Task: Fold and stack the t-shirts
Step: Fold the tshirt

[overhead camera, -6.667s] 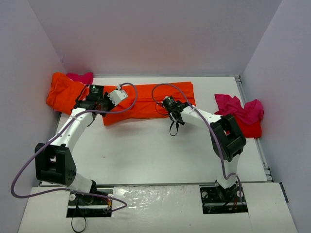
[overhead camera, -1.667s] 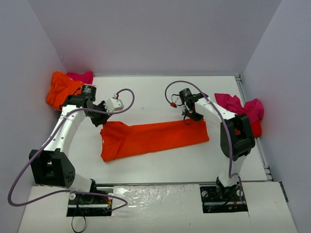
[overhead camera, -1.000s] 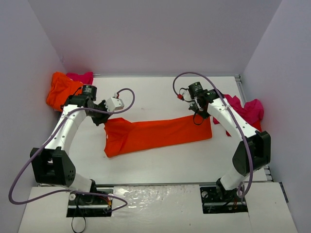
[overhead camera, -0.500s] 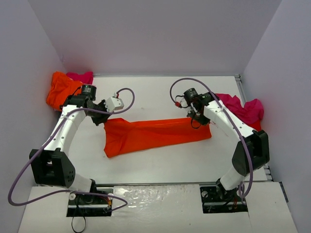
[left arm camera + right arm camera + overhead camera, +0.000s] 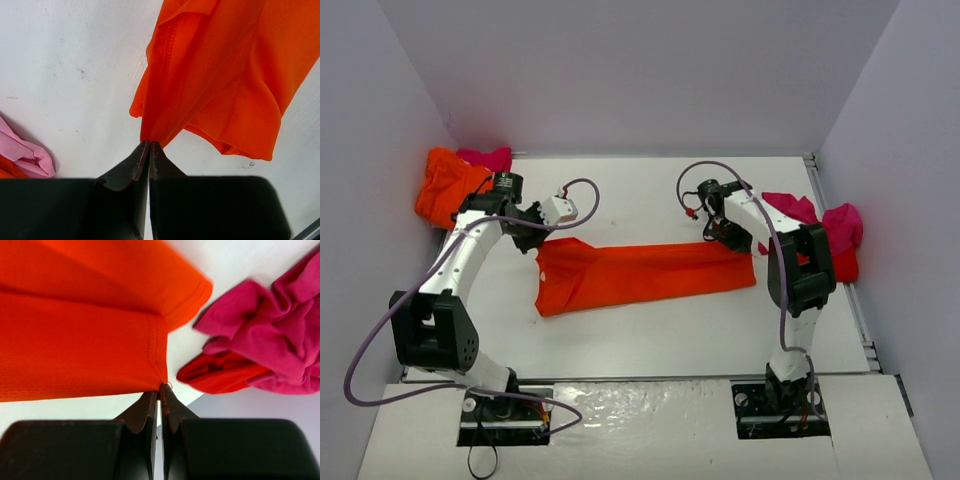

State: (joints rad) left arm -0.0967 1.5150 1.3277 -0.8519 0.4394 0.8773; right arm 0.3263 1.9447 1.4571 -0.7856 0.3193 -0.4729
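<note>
The left jaws are pressed together on a bunched corner of the orange t-shirt (image 5: 640,275). The right jaws pinch the hem corner at its other end, so the cloth is held at both ends and runs as a long narrow band between them.

A few seconds ago this band lay along the far part of the surface (image 5: 650,200); it has since been dragged to the middle. Over the last second the left arm (image 5: 470,260) has barely moved, while the right arm (image 5: 760,225) has drawn its elbow in. The band now lies straighter and flatter on the surface.

The lengthwise fold looks finished and the shirt sits in open space, so the crosswise fold, one end laid over the other, seems to be what remains.

The other shirts are still unfolded: an orange heap (image 5: 445,185) with a pink one (image 5: 485,158) in the far left corner, and a magenta shirt (image 5: 820,225) over a red one (image 5: 840,268) at the right edge.
</note>
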